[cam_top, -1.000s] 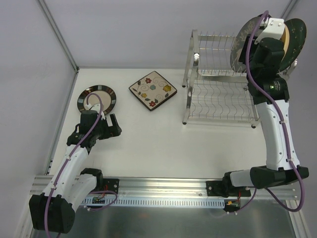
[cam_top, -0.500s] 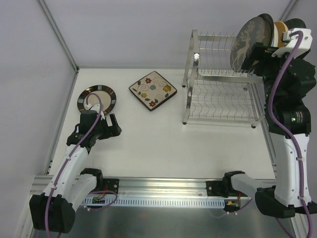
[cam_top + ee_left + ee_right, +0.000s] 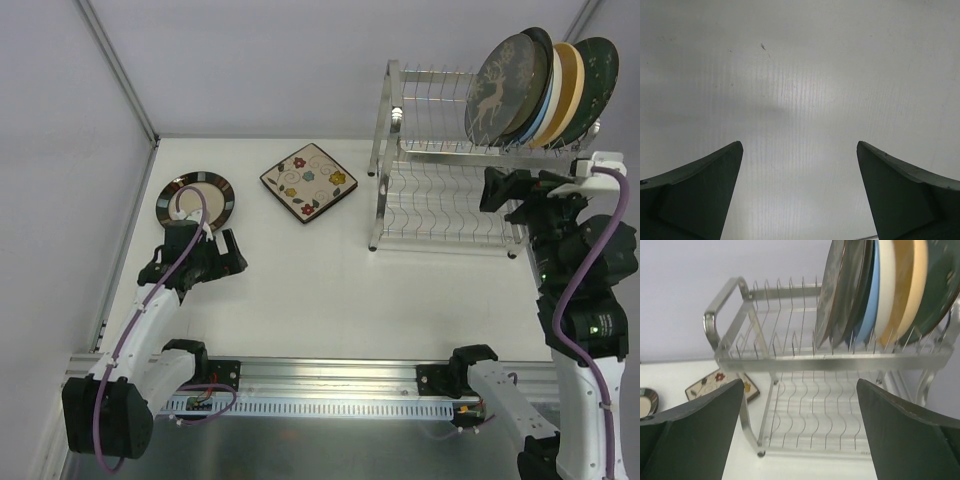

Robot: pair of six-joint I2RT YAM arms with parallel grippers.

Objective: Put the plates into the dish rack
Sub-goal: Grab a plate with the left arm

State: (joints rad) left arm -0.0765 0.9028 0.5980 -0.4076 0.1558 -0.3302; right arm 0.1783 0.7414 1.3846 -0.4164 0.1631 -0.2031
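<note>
Top external: plates upright in dish rack upper tier, rt end; square floral plate and brown-rimmed plate flat on table, well left of rack. Left wrist: left gripper spread wide, empty, above table surface. Right wrist: right gripper spread wide, nothing held, facing rack front

The left arm and right arm share white link shells and black joint housings, with a purple cable looped along each. A small green light glows on the right arm. The left gripper and right gripper have dark, matte, wedge-shaped fingers
</note>
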